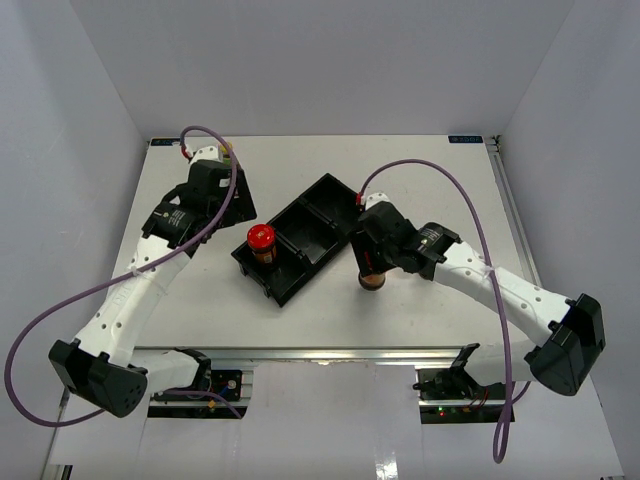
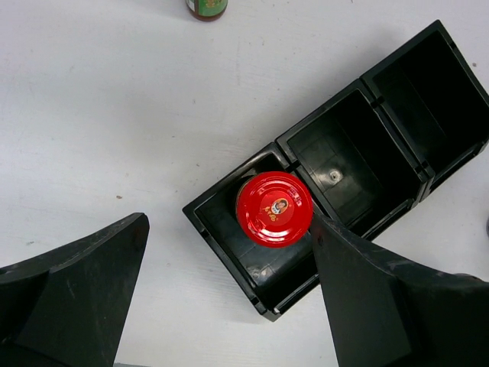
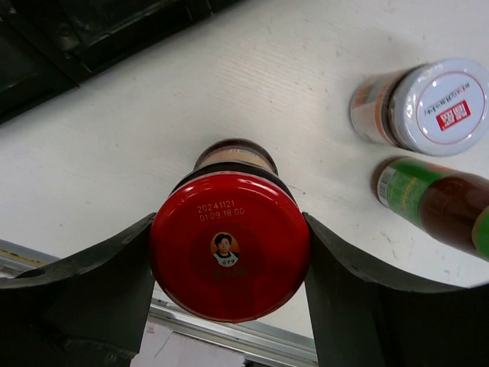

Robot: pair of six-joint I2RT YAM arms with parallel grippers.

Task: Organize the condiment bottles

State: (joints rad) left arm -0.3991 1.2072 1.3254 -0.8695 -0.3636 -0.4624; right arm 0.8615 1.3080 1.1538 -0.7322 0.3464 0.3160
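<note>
Bottles are only partly sorted. The first jar (image 2: 273,208), red-lidded, stands in the end compartment of the tray (image 2: 344,164), and the two other compartments hold nothing.

My right claw (image 1: 371,262) is clenched on the second jar (image 3: 229,260), with both fingers pressing the sides of its red lid. This jar is upright, just beside the tray on its right side. I cannot tell if its base touches the table (image 1: 330,320) or not.

My left claw (image 2: 229,225) hangs above the first jar, its fingers spread wide and nothing between them.

A white jar (image 3: 439,103) and a green bottle (image 3: 432,202) wait near my right claw, outside the tray. A far bottle (image 2: 206,8) is well apart from the tray.

I judge that the step in hand is the pick of the second jar. The next move calls for a carry over the middle compartment. Then I must lower the jar without striking the walls or the first jar.
</note>
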